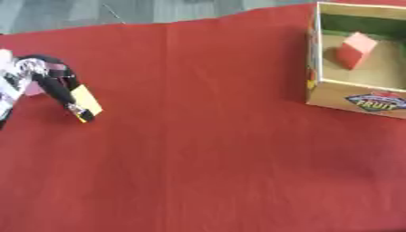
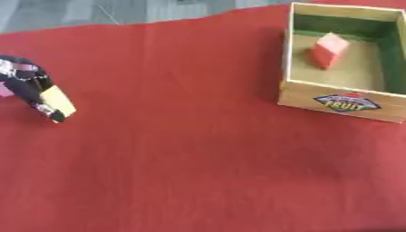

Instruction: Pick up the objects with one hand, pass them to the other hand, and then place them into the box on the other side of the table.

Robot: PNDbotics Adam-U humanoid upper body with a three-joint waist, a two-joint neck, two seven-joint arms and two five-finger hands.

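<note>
One robot hand [image 1: 47,84], the left, at the frame's left edge, pinches a yellow block [image 1: 85,102]; next likely the handover, then the box [image 1: 361,100] upper right.

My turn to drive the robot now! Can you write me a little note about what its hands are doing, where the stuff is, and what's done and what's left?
Left hand: at the left edge of the red tablecloth, fingers curled on a yellow block, low at the cloth.
Right hand: not in view.
Cardboard fruit box: far right side, open top.
Done: one red block already lies inside the box.
Left: lift the yellow block, pass it to the right hand, then drop it into the box. Something pink shows behind the left hand; I can't tell what it is.
</note>
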